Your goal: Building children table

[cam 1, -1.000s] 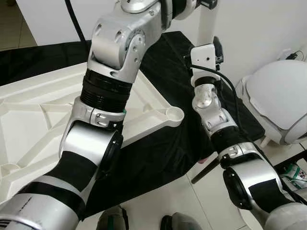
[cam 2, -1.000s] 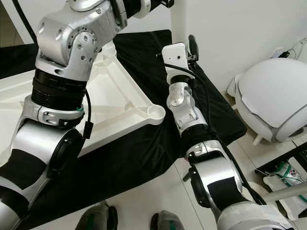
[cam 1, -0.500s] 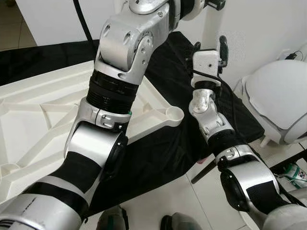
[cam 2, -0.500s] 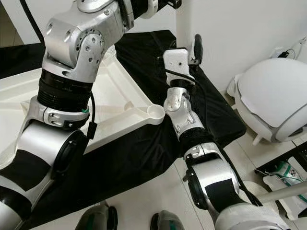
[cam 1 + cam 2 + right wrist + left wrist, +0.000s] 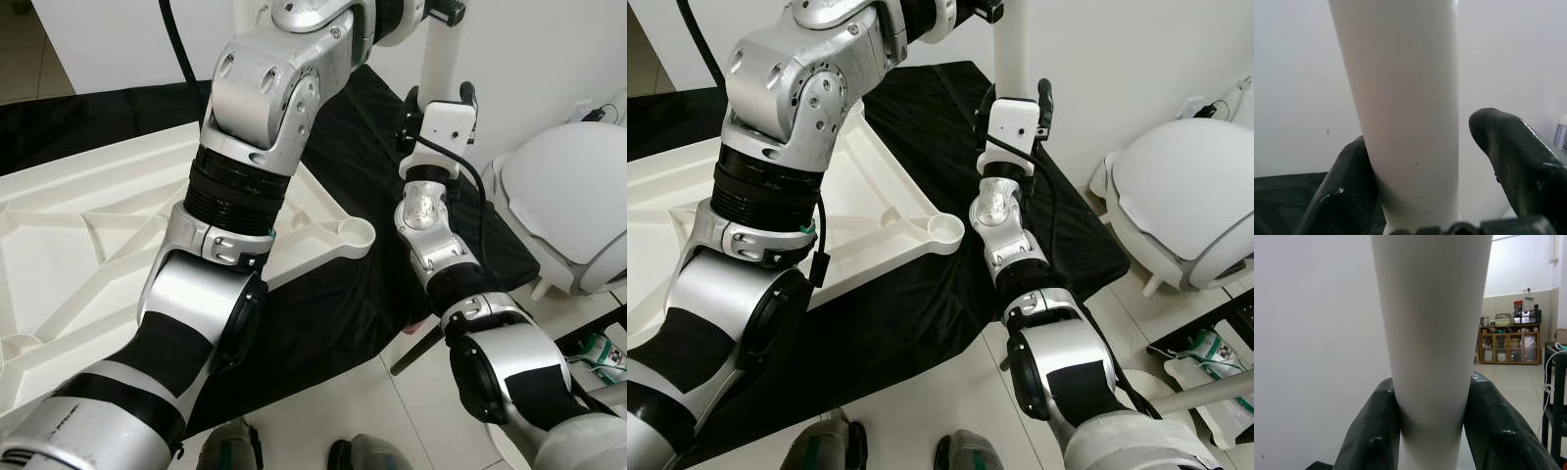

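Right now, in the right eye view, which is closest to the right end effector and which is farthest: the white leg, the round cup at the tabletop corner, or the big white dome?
1. White leg: between the right end effector fingers.
2. Round cup: lower, toward the robot's left, at the tabletop corner.
3. White dome: farthest, on the floor to the robot's right.

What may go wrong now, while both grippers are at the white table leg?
1. The right gripper has a gap beside one of its fingers, so the table leg may slip or tilt.
2. The left gripper alone clamps it; a turn could twist it away from the corner socket of the tabletop.
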{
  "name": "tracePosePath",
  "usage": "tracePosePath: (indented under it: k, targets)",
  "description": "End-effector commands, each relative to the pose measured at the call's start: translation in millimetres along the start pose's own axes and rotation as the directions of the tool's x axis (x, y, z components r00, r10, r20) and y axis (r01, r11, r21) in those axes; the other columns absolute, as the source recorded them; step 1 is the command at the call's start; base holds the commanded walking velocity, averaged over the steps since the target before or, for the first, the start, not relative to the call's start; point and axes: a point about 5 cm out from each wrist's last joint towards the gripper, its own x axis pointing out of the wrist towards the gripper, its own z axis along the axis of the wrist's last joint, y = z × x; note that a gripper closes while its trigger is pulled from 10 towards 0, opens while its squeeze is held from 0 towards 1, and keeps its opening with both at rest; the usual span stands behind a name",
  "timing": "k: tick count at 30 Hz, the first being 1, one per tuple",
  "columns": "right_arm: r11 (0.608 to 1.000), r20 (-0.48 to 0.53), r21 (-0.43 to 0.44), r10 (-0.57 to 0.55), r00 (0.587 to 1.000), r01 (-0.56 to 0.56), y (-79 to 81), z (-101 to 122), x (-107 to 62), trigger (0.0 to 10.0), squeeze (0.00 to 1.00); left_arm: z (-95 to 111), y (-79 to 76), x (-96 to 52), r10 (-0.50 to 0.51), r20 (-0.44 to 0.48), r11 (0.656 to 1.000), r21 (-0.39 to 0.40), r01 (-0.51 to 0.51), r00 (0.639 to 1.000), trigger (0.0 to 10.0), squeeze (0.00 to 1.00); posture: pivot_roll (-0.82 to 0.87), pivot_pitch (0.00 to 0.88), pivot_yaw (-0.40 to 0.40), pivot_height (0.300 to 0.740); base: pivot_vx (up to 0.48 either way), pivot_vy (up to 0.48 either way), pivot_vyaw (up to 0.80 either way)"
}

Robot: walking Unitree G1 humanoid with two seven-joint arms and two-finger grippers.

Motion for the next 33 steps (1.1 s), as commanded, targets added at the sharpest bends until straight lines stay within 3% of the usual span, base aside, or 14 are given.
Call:
tracePosePath:
  k: [1,5,6,7,8,9,10,23,24,26,27,33]
  targets:
    - [0.999,-0.075,-0.022,-0.047,0.996,0.045,-14.2,-16,0.4,10.0,0.0,11,11.6,-2.1,0.169,0.037,0.985,0.03,-0.17,0.985,10.0,0.0,0.0,0.0,-0.025,0.74,0.0,0.0,0.0]
    - [0.999,-0.075,-0.03,-0.043,0.996,0.041,-15.6,-16,2.7,10.0,0.0,11,11.6,-2.2,0.166,0.037,0.985,0.029,-0.167,0.985,10.0,0.0,0.0,0.0,-0.026,0.74,0.0,0.0,0.0]
    - [0.998,-0.056,-0.042,-0.04,0.998,0.038,-16.6,-14,4.8,9.1,0.0,11,11.5,-2.2,0.164,0.037,0.986,0.03,-0.165,0.986,10.0,0.0,0.0,0.0,-0.026,0.74,0.0,0.0,0.0]
    - [0.998,-0.056,-0.042,-0.04,0.998,0.038,-16.6,-14,4.8,9.1,0.0,11,11.5,-2.2,0.164,0.037,0.986,0.03,-0.165,0.986,10.0,0.0,0.0,0.0,-0.026,0.74,0.0,0.0,0.0]
    - [0.998,-0.05,-0.043,-0.04,0.998,0.038,-17.5,-12,6.7,3.5,0.0,11,11.7,-2.0,0.162,0.036,0.986,0.031,-0.163,0.986,10.0,0.0,0.0,0.0,-0.026,0.74,0.0,0.0,0.0]
    - [0.998,-0.05,-0.043,-0.04,0.998,0.038,-17.5,-12,6.7,3.5,0.0,11,11.7,-2.0,0.162,0.036,0.986,0.031,-0.163,0.986,10.0,0.0,0.0,0.0,-0.026,0.74,0.0,0.0,0.0]
    - [0.998,-0.041,-0.047,-0.037,0.998,0.035,-18.2,-11,8.1,0.0,0.0,11,12.0,-2.1,0.161,0.034,0.986,0.032,-0.162,0.986,10.0,0.0,0.0,0.0,-0.026,0.74,0.0,0.0,0.0]
    - [0.997,-0.018,-0.074,0.015,1.0,-0.016,-15.7,-14,4.8,0.0,0.0,3,19.3,-1.4,0.164,0.018,0.986,0.037,-0.165,0.986,10.0,0.0,0.0,0.0,-0.023,0.74,0.0,0.0,0.0]
    - [0.997,-0.015,-0.07,0.026,1.0,-0.027,-14.5,-14,3.7,1.3,0.0,0,22.1,-0.6,0.167,0.014,0.985,0.037,-0.167,0.986,10.0,0.0,0.0,0.0,-0.022,0.74,0.0,0.0,0.0]
    - [0.997,-0.015,-0.07,0.026,1.0,-0.027,-14.5,-14,3.7,1.3,0.0,0,22.1,-0.6,0.167,0.014,0.985,0.037,-0.167,0.986,10.0,0.0,0.0,0.0,-0.022,0.74,0.0,0.0,0.0]
    - [0.997,-0.025,-0.058,0.041,0.999,-0.043,-12.4,-15,1.6,10.0,0.0,-2,23.8,0.5,0.165,0.01,0.986,0.032,-0.165,0.986,10.0,1.0,0.0,0.0,-0.022,0.74,0.0,0.0,0.0]
    - [0.998,-0.057,-0.018,0.065,0.996,-0.066,-8.8,-18,-2.3,10.0,0.0,-6,23.3,2.8,0.146,0.01,0.989,0.016,-0.146,0.989,10.0,1.0,0.0,0.0,-0.021,0.74,0.0,0.0,0.0]
